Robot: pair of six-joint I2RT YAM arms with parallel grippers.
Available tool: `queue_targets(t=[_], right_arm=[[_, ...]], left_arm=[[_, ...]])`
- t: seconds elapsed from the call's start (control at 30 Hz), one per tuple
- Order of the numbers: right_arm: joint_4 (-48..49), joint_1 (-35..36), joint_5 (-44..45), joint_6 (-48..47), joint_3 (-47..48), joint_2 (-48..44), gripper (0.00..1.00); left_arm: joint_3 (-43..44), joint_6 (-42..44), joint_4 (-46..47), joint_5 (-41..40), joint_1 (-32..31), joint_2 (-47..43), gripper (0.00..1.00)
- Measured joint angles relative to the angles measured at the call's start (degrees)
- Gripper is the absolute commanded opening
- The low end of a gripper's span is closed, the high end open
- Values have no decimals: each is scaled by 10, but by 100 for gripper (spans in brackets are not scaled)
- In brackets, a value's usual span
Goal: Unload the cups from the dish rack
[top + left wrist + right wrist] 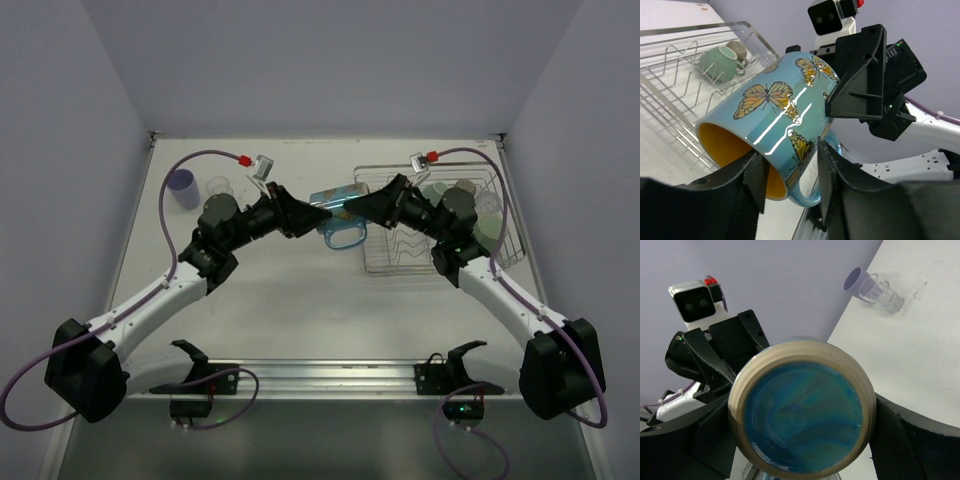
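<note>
Both arms are stretched in from the near corners, elbows bent, and meet over the middle of the desk. The left arm [160, 290] angles up from the near-left corner and the right arm [500, 290] from the near-right. The right arm's wrist crosses the dish rack [395, 262] at the far-right and hides much of its inside.

Between them hangs the blue mug [775, 115], tilted, clear of the desk. The left gripper [318, 214] is closing on the wall at its orange mouth, beside the handle. The right gripper [362, 206] is clamped wide around the base end.

In the rack lie a pale green mug [719, 62] and an olive-brown cup [738, 48], half hidden behind it. The lavender cup [182, 188] and clear glass [219, 187] stand together near the far-left corner.
</note>
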Motion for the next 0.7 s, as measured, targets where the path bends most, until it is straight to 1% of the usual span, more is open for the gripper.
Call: queue_targets(t=[0.07,0.1,0.17,0.27,0.3,0.37,0.4,0.47,0.5,0.53,0.6,0.63,0.7], right_arm=[[16,2,-4,12,-2,13,41],[24,4,-4,16,-2,19,41],[47,4,-7,26,-4,30,41],[81,7,-11,43,-4,45,41],[94,9,-12,50,-6,51,41],[124,13,-14,68,-11,63,41],[137,15,-15,78,-12,70,45],[160,20,-16,94,-13,82,56],[175,21,-17,104,-14,91,62],[191,25,-17,115,-14,100,75],[223,30,-18,137,-16,116,86],[237,32,-19,147,-18,122,94],[262,38,-24,164,-19,134,98]], left_arm=[[-3,-3,7,1,1,0,39],[-7,-7,10,1,3,0,34],[-10,-20,17,1,5,0,29],[-14,-22,29,-2,7,-5,19],[-17,-22,32,-4,8,-9,11],[-22,-22,34,-8,8,-16,1],[-25,-22,36,-11,8,-20,0],[-32,-25,38,-19,9,-29,0],[-34,-26,39,-23,9,-33,0],[-36,-26,39,-26,10,-38,0],[-37,-25,32,-35,10,-49,0],[-37,-22,24,-38,10,-56,0],[-37,-14,6,-43,10,-71,0]])
